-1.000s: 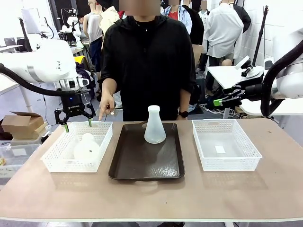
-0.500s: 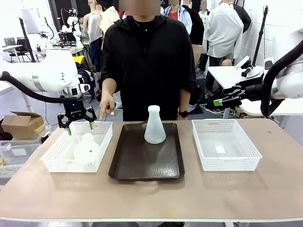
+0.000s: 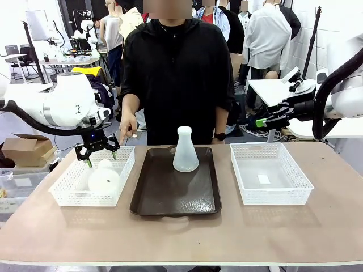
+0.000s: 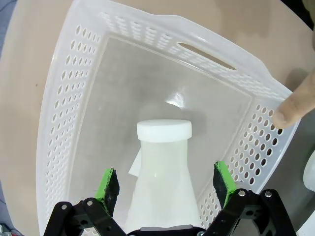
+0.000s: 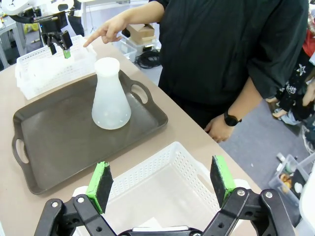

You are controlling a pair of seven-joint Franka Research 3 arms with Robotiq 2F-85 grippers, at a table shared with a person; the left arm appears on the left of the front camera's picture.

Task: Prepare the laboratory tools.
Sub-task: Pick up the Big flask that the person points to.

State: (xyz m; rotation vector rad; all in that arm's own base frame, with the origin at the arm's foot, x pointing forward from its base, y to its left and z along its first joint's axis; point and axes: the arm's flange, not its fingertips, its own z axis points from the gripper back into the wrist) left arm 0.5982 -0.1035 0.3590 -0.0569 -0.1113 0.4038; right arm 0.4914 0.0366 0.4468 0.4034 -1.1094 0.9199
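One frosted white conical flask (image 3: 104, 177) lies on its side in the left mesh basket (image 3: 63, 188). My left gripper (image 3: 99, 152) hangs open just above it, and in the left wrist view the flask's capped neck (image 4: 164, 135) shows between the spread green pads (image 4: 108, 186) without touching them. The second flask (image 3: 185, 150) stands upright on the dark tray (image 3: 176, 198), also seen from the right wrist as a flask (image 5: 110, 96). My right gripper (image 3: 262, 122) is held open, high over the table's far right, above the right basket (image 5: 147, 164).
A person stands at the far side, one hand (image 3: 127, 127) pointing a finger (image 4: 295, 103) at the left basket's far corner. The white right basket (image 3: 269, 173) holds only a small label. A cardboard box (image 3: 22, 148) sits beyond the table's left edge.
My left gripper has come down and to the right, from above the basket's far edge to just over the flask's neck. The right arm and the person's hand have stayed put.
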